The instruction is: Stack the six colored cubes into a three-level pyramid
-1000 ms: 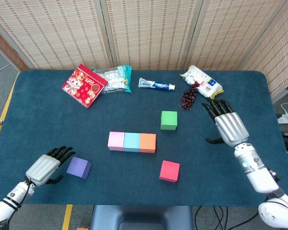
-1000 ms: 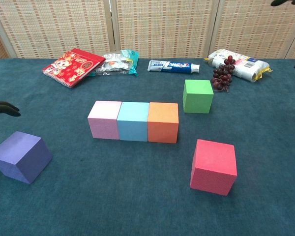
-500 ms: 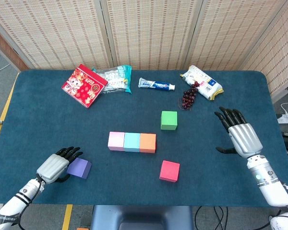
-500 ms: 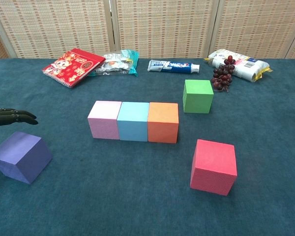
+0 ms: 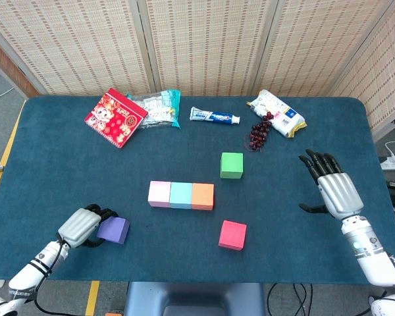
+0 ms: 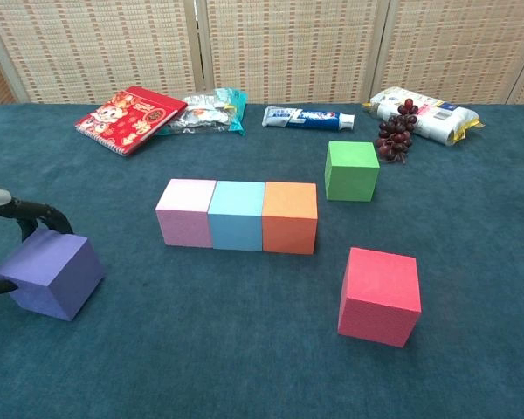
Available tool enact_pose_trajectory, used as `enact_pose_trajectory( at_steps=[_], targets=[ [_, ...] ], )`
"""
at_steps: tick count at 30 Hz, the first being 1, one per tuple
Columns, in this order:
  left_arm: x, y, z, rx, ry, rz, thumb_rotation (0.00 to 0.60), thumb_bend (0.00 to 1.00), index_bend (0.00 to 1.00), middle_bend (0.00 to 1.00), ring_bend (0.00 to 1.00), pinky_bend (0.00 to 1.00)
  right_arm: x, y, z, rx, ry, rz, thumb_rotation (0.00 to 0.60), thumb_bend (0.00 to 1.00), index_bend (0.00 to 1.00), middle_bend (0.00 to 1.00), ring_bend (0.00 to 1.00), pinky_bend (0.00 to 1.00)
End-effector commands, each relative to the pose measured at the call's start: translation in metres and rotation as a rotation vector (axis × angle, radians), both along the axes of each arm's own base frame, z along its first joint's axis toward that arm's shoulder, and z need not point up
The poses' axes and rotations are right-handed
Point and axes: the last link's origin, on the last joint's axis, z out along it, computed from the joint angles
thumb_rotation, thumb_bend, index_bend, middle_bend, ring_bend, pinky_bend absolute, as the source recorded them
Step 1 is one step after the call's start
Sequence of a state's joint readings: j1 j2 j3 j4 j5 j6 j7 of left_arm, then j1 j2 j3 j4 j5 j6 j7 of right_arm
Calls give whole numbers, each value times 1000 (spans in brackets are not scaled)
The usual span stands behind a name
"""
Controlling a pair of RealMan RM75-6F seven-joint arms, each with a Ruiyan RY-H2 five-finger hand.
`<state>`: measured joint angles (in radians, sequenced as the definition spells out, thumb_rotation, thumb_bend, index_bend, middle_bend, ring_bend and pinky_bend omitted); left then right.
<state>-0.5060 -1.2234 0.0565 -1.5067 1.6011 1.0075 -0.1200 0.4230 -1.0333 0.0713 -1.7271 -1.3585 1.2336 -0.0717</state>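
While the left hand [image 5: 85, 226] wraps its fingers around the purple cube [image 5: 113, 230] near the desk's [image 5: 66, 164] front left corner, grasping it, the right hand [image 5: 334, 189] hangs with fingers spread and holds nothing by the right edge. At the desk's middle the pink cube [image 5: 159, 193], light blue cube [image 5: 181, 195] and orange cube [image 5: 203, 196] sit touching in a row. Behind them, apart, is the green cube [image 5: 232, 164]; the red cube [image 5: 232, 234] lies nearer the front edge.
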Motion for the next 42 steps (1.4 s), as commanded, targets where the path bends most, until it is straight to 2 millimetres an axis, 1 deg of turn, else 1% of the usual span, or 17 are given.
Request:
enact_pose_trajectory(
  at_steps=[1, 4, 6, 8, 10, 14, 16, 20, 22, 23, 25, 30, 33, 42],
  targets=[
    [15, 12, 18, 42, -125, 32, 600, 330, 470, 543, 437, 289, -3, 1, 0, -3, -6, -6, 600, 161, 0, 0, 0, 0],
    [32, 23, 35, 88, -220, 64, 600, 330, 491, 543, 441, 332, -6, 3, 0, -1, -9, -13, 600, 160, 0, 0, 0, 0],
    [44, 29, 42, 103, -255, 83, 600, 329, 490, 541, 445, 373, -7, 3, 1, -2, -8, -11, 600, 161, 0, 0, 0, 0],
    [65, 39, 50, 113, -291, 85, 600, 330, 484, 538, 446, 391, -8, 3, 3, -5, 1, -11, 600, 161, 0, 0, 0, 0],
    [84, 49, 53, 114, -291, 83, 600, 332, 475, 535, 446, 389, -8, 3, 5, -9, 0, -13, 600, 161, 0, 0, 0, 0],
    [116, 66, 43, 91, -286, 90, 600, 335, 456, 528, 446, 380, -9, 2, 11, -26, -15, -19, 600, 161, 0, 0, 0, 0],
    [128, 74, 37, 88, -263, 82, 600, 334, 445, 527, 446, 380, -11, 3, 13, -31, -19, -24, 600, 161, 0, 0, 0, 0],
    [136, 78, 32, 95, -241, 75, 600, 333, 435, 523, 446, 381, -12, 3, 14, -32, -19, -29, 600, 161, 0, 0, 0, 0],
    [149, 83, 22, 93, -206, 62, 600, 334, 429, 518, 447, 383, -14, 4, 16, -33, -17, -35, 600, 160, 0, 0, 0, 0],
    [162, 85, 14, 81, -188, 44, 600, 335, 427, 516, 447, 385, -16, 5, 18, -38, -16, -43, 600, 161, 0, 0, 0, 0],
    [175, 89, 4, 82, -152, 48, 600, 336, 425, 514, 446, 393, -18, 6, 20, -41, -18, -49, 600, 160, 0, 0, 0, 0],
    [194, 86, -18, 69, -75, 92, 600, 336, 405, 503, 446, 394, -21, 7, 20, -36, -17, -55, 600, 161, 0, 0, 0, 0],
    [201, 86, -28, 73, -44, 108, 600, 335, 396, 493, 446, 386, -23, 8, 20, -34, -17, -57, 600, 161, 0, 0, 0, 0],
    [207, 84, -37, 103, 5, 111, 600, 334, 378, 475, 439, 372, -30, 10, 20, -28, -18, -69, 600, 161, 0, 0, 0, 0]
  ],
)
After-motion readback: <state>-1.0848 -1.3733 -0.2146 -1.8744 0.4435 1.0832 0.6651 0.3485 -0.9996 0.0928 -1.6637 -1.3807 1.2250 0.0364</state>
